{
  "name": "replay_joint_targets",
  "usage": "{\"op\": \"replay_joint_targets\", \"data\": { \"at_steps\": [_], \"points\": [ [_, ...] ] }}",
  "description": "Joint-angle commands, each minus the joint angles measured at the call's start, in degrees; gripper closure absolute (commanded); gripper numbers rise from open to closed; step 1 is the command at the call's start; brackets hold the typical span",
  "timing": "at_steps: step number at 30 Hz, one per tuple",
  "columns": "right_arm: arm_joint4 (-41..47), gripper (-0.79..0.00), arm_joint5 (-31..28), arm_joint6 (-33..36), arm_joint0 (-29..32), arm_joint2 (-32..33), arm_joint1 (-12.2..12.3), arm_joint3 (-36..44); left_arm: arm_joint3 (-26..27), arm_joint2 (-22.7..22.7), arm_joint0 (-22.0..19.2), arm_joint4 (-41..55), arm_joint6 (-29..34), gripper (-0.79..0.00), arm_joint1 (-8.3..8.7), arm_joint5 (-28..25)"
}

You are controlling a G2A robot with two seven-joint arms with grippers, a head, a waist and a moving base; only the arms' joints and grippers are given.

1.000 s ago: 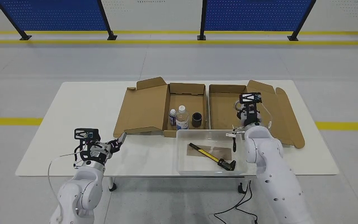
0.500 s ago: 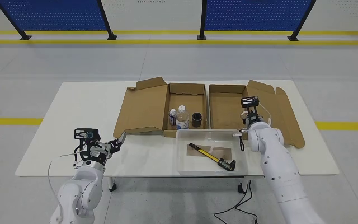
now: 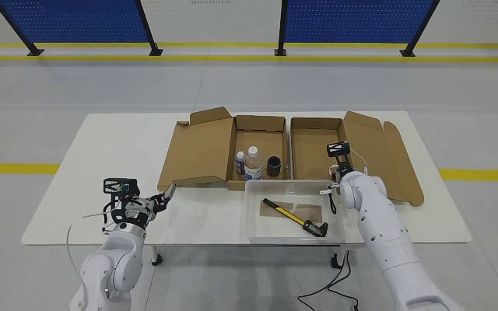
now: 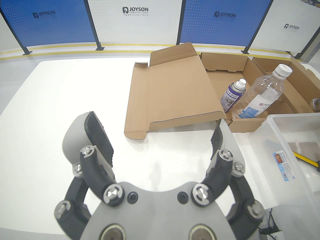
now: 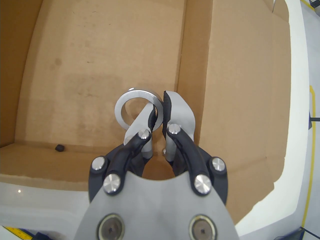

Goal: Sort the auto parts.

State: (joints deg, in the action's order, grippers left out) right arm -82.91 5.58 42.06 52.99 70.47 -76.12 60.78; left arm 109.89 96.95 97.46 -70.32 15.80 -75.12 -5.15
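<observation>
Gently: lower the metal ring [image 5: 119, 109] close to the floor of the right box [image 5: 100, 38] before release, to avoid rolling. Near the front edge of the table [image 4: 50, 88], spread wide at the left gripper [image 4: 157, 123], gripping nothing. Farther off, over the box, clamped at the right gripper [image 5: 158, 106] on the ring's rim, one finger through the hole

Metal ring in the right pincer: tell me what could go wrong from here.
1. The right pincer grips the metal ring by one side of its rim only, with one finger through the hole, so the ring may swing or slip out.
2. The ring hangs over the right cardboard box, close to one wall. Dropped on edge, it might roll or bounce off that wall.
</observation>
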Motion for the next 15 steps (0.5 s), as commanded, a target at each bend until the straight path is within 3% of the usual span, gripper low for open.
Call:
{"op": "replay_joint_targets", "data": {
  "at_steps": [1,9,15],
  "points": [
    [0.3,-0.117,-0.3,0.0,-0.3,-0.1,-0.1,-0.6,0.0,0.0,0.0,0.0,0.0,-0.785,0.00,0.0],
    [0.6,-0.262,-1.1,0.5,-0.8,-0.6,-0.4,-1.4,0.0,0.0,0.0,0.0,0.0,-0.785,0.00,0.0],
    [-1.0,-0.299,-0.9,0.7,-0.2,-0.2,-0.2,3.5,0.0,0.0,0.0,0.0,0.0,-0.785,0.00,0.0]
  ]
}}
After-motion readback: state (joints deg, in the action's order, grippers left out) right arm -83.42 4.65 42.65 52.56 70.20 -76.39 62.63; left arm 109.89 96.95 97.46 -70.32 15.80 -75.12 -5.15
